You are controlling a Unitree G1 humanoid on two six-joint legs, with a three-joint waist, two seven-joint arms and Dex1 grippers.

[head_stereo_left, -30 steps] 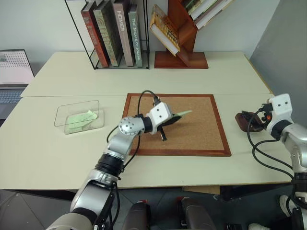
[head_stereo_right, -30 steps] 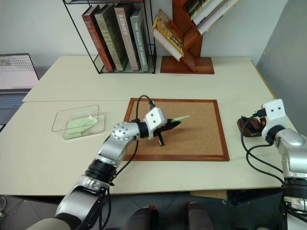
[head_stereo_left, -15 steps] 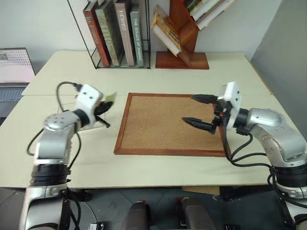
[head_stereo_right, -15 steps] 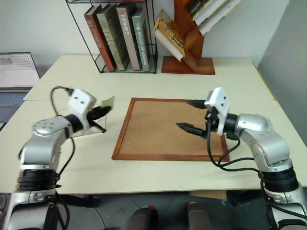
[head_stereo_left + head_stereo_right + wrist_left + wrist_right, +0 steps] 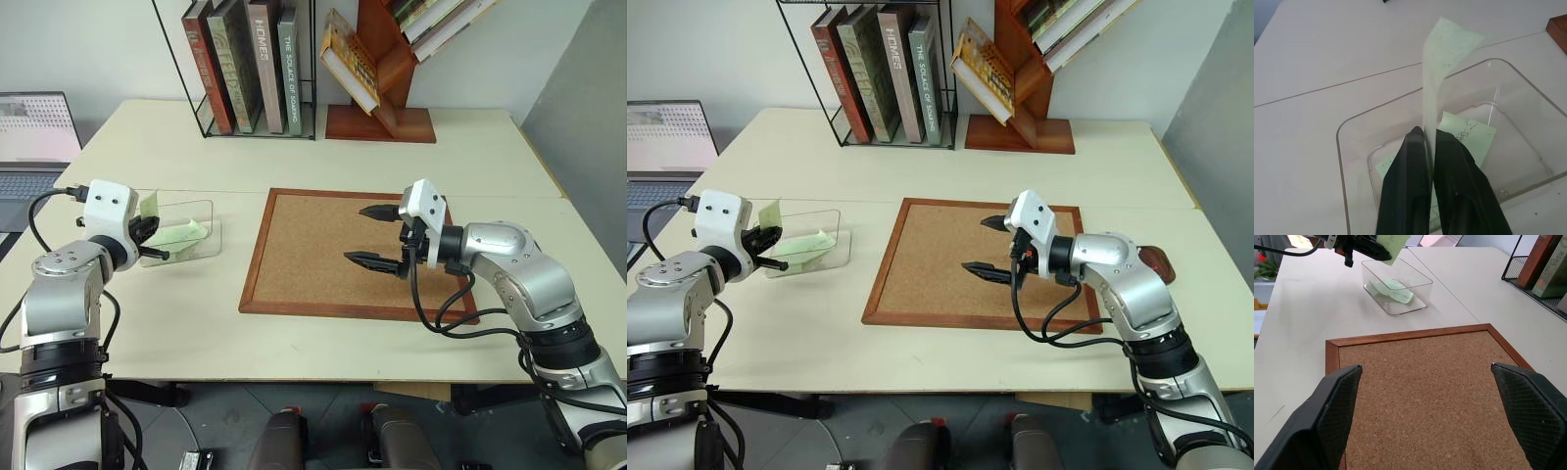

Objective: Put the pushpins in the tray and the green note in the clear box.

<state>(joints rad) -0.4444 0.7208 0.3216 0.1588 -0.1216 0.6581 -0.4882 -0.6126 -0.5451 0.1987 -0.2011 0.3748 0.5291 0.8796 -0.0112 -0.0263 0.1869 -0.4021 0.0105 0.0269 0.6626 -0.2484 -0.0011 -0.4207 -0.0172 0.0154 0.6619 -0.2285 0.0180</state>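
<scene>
My left gripper (image 5: 1427, 132) is shut on the green note (image 5: 1442, 63), a pale mint slip standing upright between its black fingers. It hangs just above the near rim of the clear box (image 5: 211, 240) on the left of the table. Paper slips (image 5: 1393, 286) lie inside that box. My right gripper (image 5: 355, 233) is open and empty, hovering over the right half of the corkboard (image 5: 313, 245). The tray (image 5: 1156, 259) shows as a dark brown edge behind my right forearm. The pushpins are out of view.
A black wire rack of books (image 5: 250, 64) and a slanted wooden bookshelf (image 5: 377, 108) stand at the back of the table. A laptop (image 5: 34, 137) sits at the far left. Bare tabletop lies in front of the corkboard and the box.
My left arm swung left from the corkboard to the clear box, carrying the green note. My right arm swung from the tray at the right to over the corkboard, still open.
</scene>
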